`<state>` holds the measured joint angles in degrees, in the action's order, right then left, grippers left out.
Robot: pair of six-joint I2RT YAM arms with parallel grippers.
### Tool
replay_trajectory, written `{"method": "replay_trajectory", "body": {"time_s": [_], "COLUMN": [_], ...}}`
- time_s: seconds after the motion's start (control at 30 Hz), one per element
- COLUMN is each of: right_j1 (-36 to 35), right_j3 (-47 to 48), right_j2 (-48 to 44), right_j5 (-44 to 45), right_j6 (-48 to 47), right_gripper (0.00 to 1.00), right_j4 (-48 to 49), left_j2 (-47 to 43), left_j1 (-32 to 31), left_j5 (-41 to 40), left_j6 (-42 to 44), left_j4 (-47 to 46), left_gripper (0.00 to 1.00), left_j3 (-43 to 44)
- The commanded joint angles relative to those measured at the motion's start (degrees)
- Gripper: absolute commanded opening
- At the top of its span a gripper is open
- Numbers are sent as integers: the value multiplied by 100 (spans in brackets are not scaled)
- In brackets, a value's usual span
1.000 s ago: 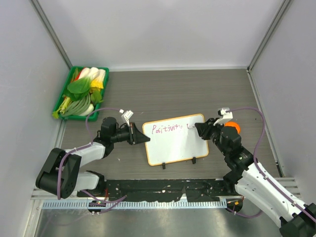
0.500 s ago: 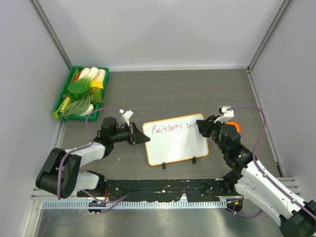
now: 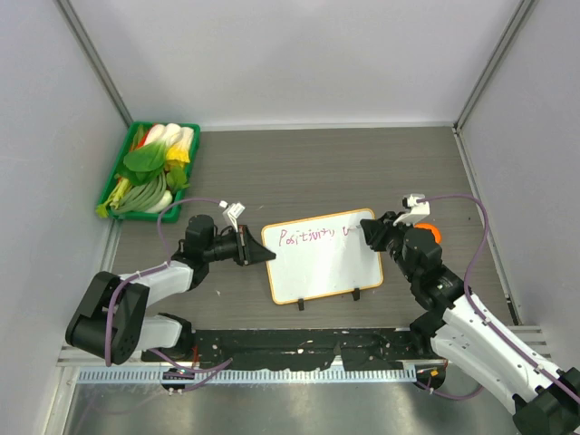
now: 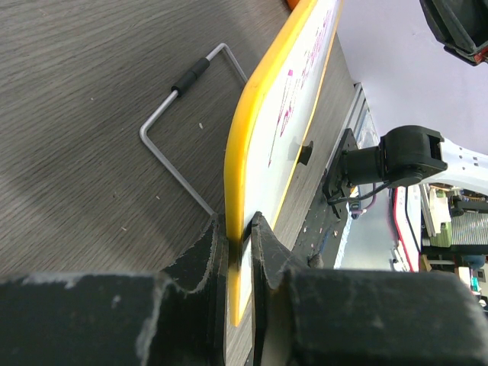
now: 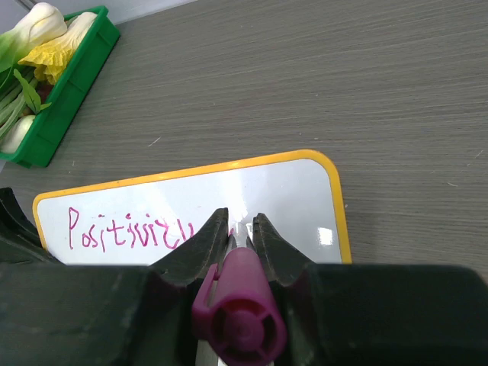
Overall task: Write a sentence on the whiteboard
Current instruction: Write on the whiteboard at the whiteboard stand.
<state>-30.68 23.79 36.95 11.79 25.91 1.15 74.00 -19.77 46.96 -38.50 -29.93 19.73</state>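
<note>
The whiteboard (image 3: 322, 258), white with a thin orange frame, stands tilted on the table in the top view. Pink-purple letters of the sentence (image 3: 308, 236) run along its top line, reading "Positivity" plus a stroke further right. My left gripper (image 3: 256, 250) is shut on the board's left edge; the left wrist view shows the orange frame (image 4: 252, 145) pinched between both jaws. My right gripper (image 3: 365, 227) sits over the board's upper right and is shut on a purple marker (image 5: 238, 305), cap end toward the camera. The marker tip sticks out past the fingers toward the board.
A green tray (image 3: 116, 186) of vegetables sits at the back left near the left wall. An orange object (image 3: 431, 233) lies just right of the board, behind my right wrist. A wire stand (image 4: 179, 122) props the board from behind. Walls close in on both sides.
My right gripper has moved with the marker a little right and back along the board's top line, adding a stroke after "Positivity". The left arm and the board have not moved.
</note>
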Motion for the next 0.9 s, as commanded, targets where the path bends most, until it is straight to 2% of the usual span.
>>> {"method": "replay_trajectory", "body": {"time_s": [0.0,0.4,0.87], "right_j1": [9,9,0], "right_j3": [-32,-173,161], "right_j2": [-82,-311,-56], "right_j5": [113,34,727], "right_j6": [-16,45,-51], "right_gripper": [1,1,1], "right_j4": [-308,-572,-317], "left_j2": [106,97,71], "left_j1": [-1,-1,-9], "left_j5": [-539,-547,-548], "left_j6": [405,405,414], "left_j4": [392,392,401], "left_gripper": [0,0,0], "left_j3": [5,5,-4]}}
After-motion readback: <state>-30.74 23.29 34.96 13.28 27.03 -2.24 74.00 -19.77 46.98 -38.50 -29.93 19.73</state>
